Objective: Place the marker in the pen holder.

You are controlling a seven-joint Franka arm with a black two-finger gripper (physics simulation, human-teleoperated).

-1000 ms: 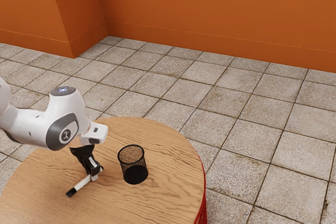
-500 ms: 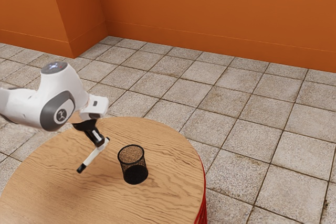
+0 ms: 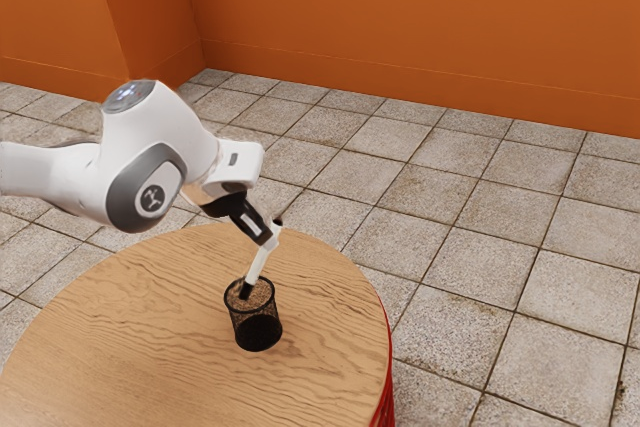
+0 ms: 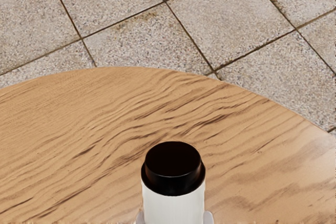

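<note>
Marker and claw have swung over toward the exterior view's right: half a second ago the pair hung beside the pen holder, off to the exterior view's left, and now the marker's lower black tip sits at the holder's mouth. It has come up steeper, too, though it leans, its upper end tipped toward the exterior view's right. The holder stands upright just where it stood. From here I can't tell whether the tip has dipped below the rim or is only over it.

The gripper has the marker pinched between its two fingers, near the upper end; the wrist view shows a pale fingertip on either side of the white barrel, just behind the black end.

As for edges, the mesh rim is near the tip all round, with its wall closest on the exterior view's left. The round table runs on as wood grain on every side of the holder. Its curved edge lies nearer on the exterior view's right, where the red side shows, and the tiled floor spreads beyond it.
</note>
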